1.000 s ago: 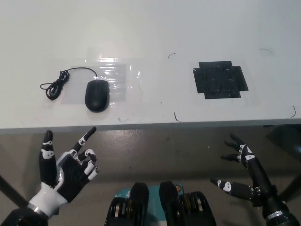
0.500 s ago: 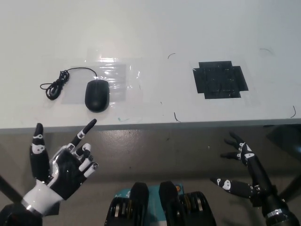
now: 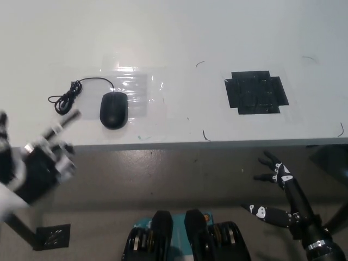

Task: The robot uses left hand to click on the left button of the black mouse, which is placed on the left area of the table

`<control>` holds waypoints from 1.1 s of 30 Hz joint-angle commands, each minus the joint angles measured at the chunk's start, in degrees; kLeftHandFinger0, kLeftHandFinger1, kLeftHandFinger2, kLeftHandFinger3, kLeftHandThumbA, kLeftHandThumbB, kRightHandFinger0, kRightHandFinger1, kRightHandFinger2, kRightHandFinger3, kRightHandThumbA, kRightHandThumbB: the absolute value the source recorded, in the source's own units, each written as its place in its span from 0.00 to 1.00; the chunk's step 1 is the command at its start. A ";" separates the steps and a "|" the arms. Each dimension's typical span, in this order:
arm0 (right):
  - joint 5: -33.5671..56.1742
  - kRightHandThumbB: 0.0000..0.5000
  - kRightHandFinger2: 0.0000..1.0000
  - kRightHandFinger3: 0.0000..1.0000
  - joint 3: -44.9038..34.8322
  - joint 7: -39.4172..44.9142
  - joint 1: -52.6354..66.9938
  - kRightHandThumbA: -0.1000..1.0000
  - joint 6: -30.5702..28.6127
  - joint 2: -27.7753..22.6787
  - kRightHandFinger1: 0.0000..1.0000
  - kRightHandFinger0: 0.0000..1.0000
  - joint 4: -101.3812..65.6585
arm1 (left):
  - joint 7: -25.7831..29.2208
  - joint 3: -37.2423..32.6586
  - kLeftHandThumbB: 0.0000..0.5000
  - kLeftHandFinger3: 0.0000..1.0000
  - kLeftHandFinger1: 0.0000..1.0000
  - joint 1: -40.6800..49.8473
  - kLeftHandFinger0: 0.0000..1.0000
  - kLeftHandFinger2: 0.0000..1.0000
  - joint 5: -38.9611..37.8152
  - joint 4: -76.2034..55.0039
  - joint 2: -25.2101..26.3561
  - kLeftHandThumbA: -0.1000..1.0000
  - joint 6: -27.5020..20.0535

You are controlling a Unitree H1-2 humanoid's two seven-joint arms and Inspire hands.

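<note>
A black mouse [image 3: 113, 109] lies on the left part of the white table [image 3: 174, 43], on a clear taped sheet, with its coiled cable [image 3: 68, 97] to its left. My left hand [image 3: 38, 163] is blurred at the picture's left edge, near the table's front edge and apart from the mouse. One finger sticks out toward the mouse while the others are curled. My black right hand [image 3: 277, 193] rests low at the right, below the table edge, fingers spread and empty.
A black taped square [image 3: 255, 92] marks the table's right part. Thin pen marks and clear tape lie around the middle. The table's front edge [image 3: 179, 144] runs across the picture, with dark floor below it.
My left hand has swung up and to the left, from below the table edge to the table's front-left edge. The mouse and my right hand have stayed put.
</note>
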 commanded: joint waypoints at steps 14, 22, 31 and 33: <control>-0.48 0.13 0.91 1.00 -0.03 0.93 0.74 1.00 -1.47 -1.03 0.65 0.74 -2.25 | -17.66 -45.17 0.87 1.00 0.20 -58.87 0.02 0.54 24.84 30.57 23.71 1.00 0.53; -0.76 0.15 0.91 1.00 0.05 1.36 1.96 1.00 -1.30 -1.82 0.65 0.77 -3.30 | -23.95 -60.47 0.77 1.00 0.24 -70.52 0.00 0.59 34.82 45.99 16.11 1.00 0.53; -1.04 0.13 0.90 1.00 0.22 1.76 1.66 0.98 -0.88 -2.15 0.65 0.74 -3.82 | -24.54 -65.42 0.61 0.99 0.11 -74.48 0.00 0.43 49.22 58.01 10.70 1.00 -11.54; -1.10 0.12 0.89 1.00 0.31 1.92 1.91 0.97 -0.81 -2.17 0.64 0.75 -4.02 | -24.60 -68.62 0.57 1.00 0.21 -75.58 0.18 0.55 53.80 59.37 10.55 1.00 -17.34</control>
